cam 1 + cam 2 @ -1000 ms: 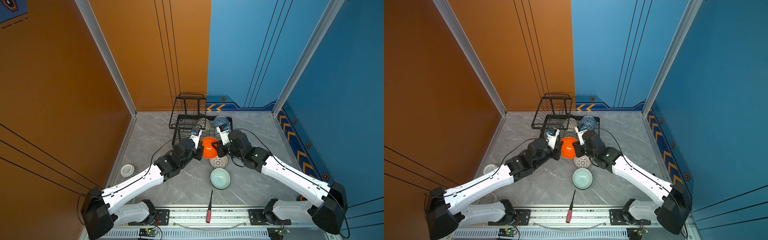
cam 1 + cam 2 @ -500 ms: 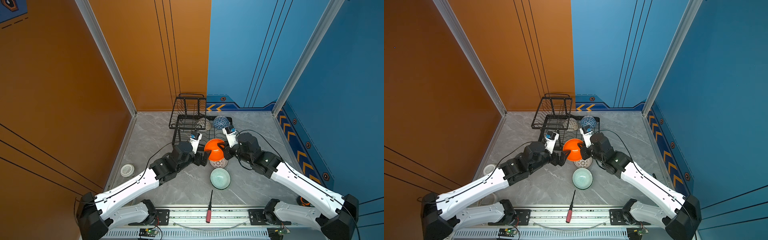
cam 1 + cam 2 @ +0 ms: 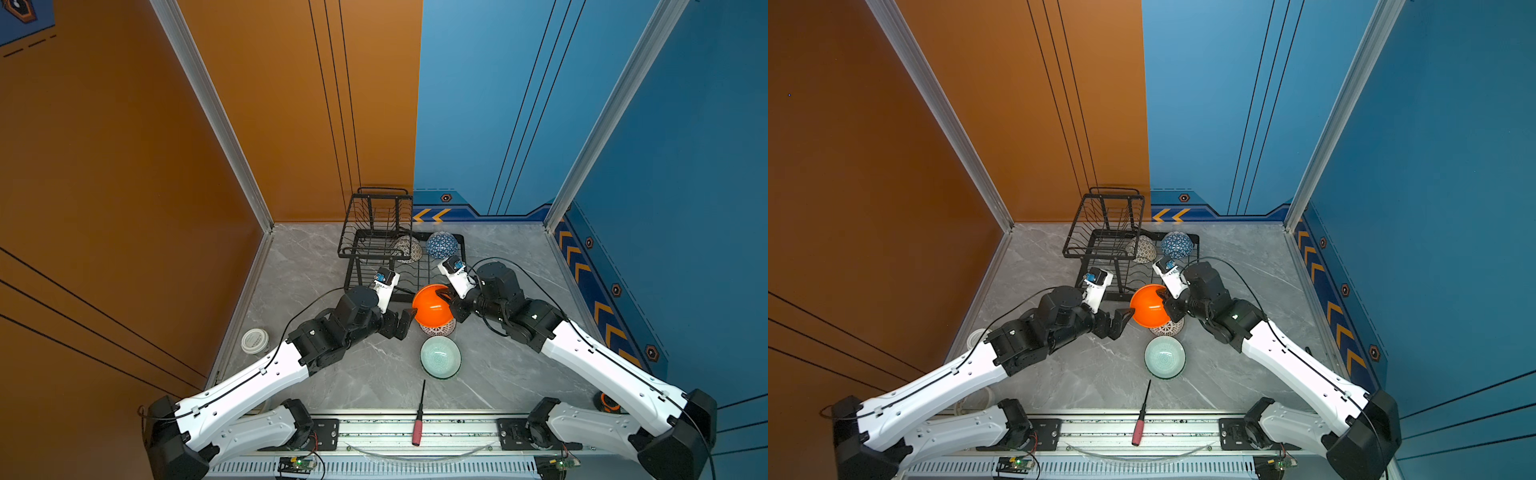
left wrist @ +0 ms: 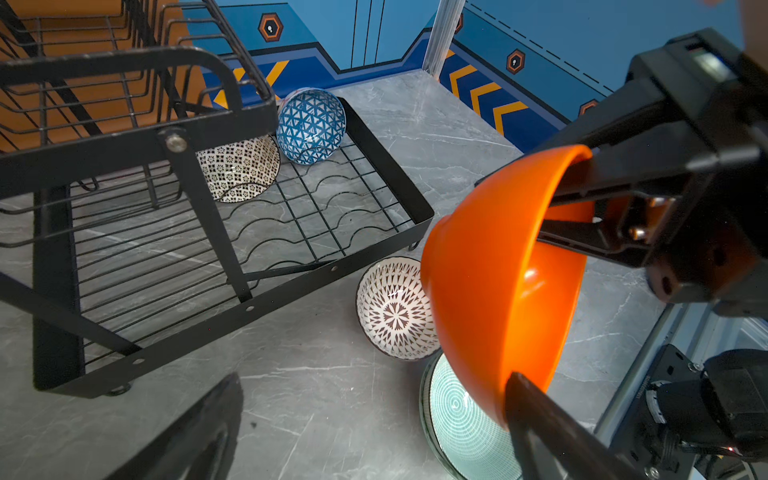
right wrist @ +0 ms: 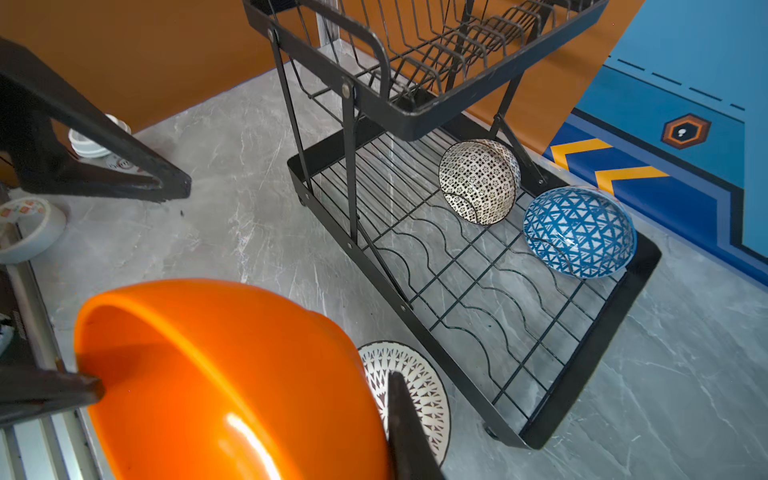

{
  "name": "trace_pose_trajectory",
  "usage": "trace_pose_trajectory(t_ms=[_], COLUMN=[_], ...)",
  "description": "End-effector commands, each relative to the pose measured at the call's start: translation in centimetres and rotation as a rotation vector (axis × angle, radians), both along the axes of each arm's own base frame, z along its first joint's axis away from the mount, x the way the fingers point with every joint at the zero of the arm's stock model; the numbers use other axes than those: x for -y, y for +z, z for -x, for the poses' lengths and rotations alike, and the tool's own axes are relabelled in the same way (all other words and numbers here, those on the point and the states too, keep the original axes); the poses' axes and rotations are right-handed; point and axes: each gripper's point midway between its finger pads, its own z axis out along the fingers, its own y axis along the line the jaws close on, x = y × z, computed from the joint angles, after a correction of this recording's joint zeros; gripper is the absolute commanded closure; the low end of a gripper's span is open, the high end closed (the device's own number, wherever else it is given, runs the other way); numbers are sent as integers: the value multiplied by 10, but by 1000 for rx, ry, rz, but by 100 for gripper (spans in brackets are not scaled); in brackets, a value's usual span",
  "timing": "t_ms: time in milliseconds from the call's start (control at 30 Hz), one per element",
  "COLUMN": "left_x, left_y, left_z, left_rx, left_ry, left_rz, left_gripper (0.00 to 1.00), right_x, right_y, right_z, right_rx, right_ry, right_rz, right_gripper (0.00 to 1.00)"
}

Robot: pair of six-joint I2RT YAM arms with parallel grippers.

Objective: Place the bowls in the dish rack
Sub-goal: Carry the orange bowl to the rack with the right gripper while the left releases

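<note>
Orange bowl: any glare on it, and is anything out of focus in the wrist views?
Left wrist view: a small white highlight on the orange bowl; the left claw's fingers are dark and soft, too near the lens. Right wrist view: a bright streak on the bowl's inner side, dish rack sharp. Both top views: bowl sharp, one faint highlight.

Two white-shelled arms [image 3: 266,370] with black joints, black cables [image 3: 316,297], white wrist cameras [image 3: 384,284], black left gripper [image 3: 406,320] and right gripper [image 3: 446,298].

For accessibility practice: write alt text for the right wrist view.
The right gripper holds a tilted orange bowl by its rim. Beyond, a black dish rack holds a cream dotted bowl and a blue triangle-patterned bowl.
</note>
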Motion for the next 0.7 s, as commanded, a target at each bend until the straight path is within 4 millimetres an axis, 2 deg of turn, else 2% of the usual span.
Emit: trace_pose_trajectory(t_ms=[0, 167, 433, 567, 667], left_x=[-20, -24, -28, -26, -25], left_y=[-13, -20, -24, -23, -23], left_z=[-8, -15, -26, -30, -33], left_rx=[-28, -57, -91, -96, -99], left_ry=[49, 53, 61, 48, 45], left_rz=[-76, -74, -53, -44, -47], left_gripper=[2, 2, 2, 2, 2], right_x=[7, 14, -5, -2, -2], right_y=[8, 10, 9, 8, 12], right_z=[-10, -34, -58, -80, -88], right_rx=[106, 263, 573, 689, 763], right_ry=[35, -6, -16, -101, -141], right_rz=[142, 298, 432, 534, 545], right_gripper=[100, 100, 100, 100, 100])
